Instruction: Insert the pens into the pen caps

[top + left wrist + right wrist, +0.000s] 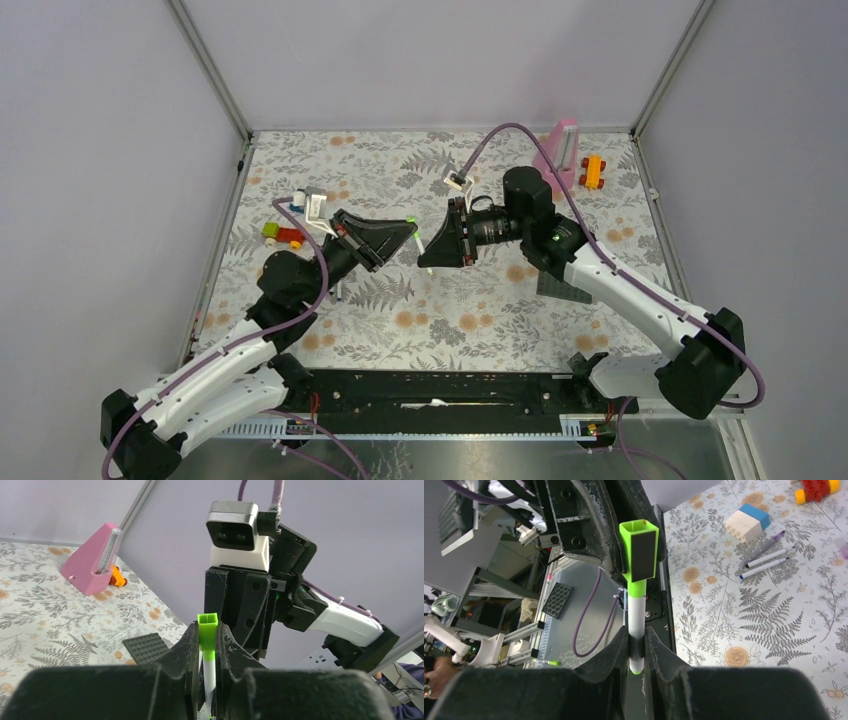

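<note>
I work in a robotics lab test cell: plain panel walls (100, 150) on aluminium posts (208, 70), a floral-covered table (470, 320), my mounting rail (430, 385).

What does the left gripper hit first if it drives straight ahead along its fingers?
The right gripper. It faces the left gripper tip to tip, and only the white-barrelled marker pen and its bright green plastic cap, held by the two, sit in the gap. Exact clearance is unclear.

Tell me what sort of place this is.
Likely a lab robot test cell: grey walls on metal framing enclose a floral-clothed table; left tool and right tool grip one pen; toy bricks lie around.
</note>
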